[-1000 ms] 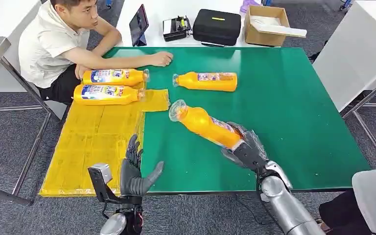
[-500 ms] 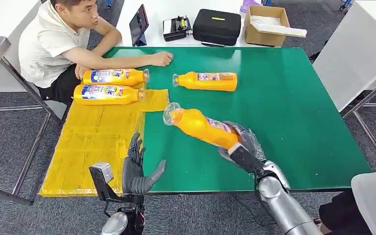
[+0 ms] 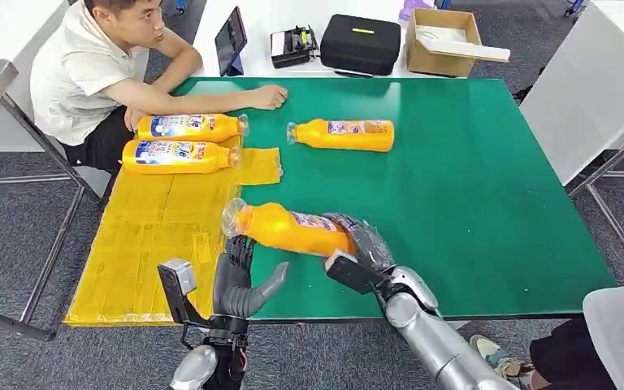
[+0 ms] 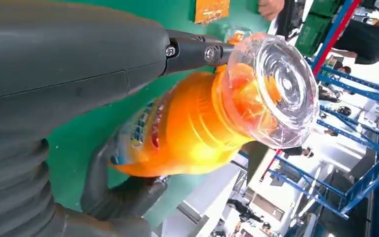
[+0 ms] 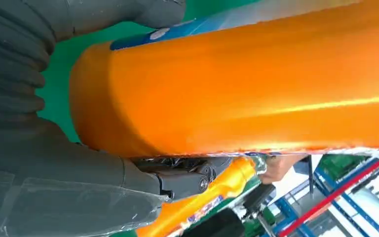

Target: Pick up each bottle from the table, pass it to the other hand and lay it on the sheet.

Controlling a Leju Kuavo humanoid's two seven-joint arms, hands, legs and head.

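Note:
My right hand (image 3: 361, 248) grips an orange bottle (image 3: 288, 229) by its base end and holds it about level above the front of the green table (image 3: 471, 187), clear cap pointing left. In the right wrist view the orange bottle (image 5: 256, 79) lies across my palm. My left hand (image 3: 240, 280) stands open just under the neck end, fingers up and thumb spread. From the left wrist the bottle (image 4: 197, 128) sits between thumb and fingers, which are not closed on it. Two more bottles (image 3: 191, 127) (image 3: 180, 156) lie on the yellow sheet (image 3: 154, 236). A third bottle (image 3: 343, 135) lies on the table.
A person sits at the far left corner with a forearm (image 3: 211, 99) on the table. On the white table behind stand a tablet (image 3: 230, 41), a black case (image 3: 360, 43) and a cardboard box (image 3: 443, 41). Another person's leg (image 3: 621, 325) is at my right.
My right hand has swung the bottle leftward and down to level, bringing its cap end over my left hand. The left hand has risen slightly toward it.

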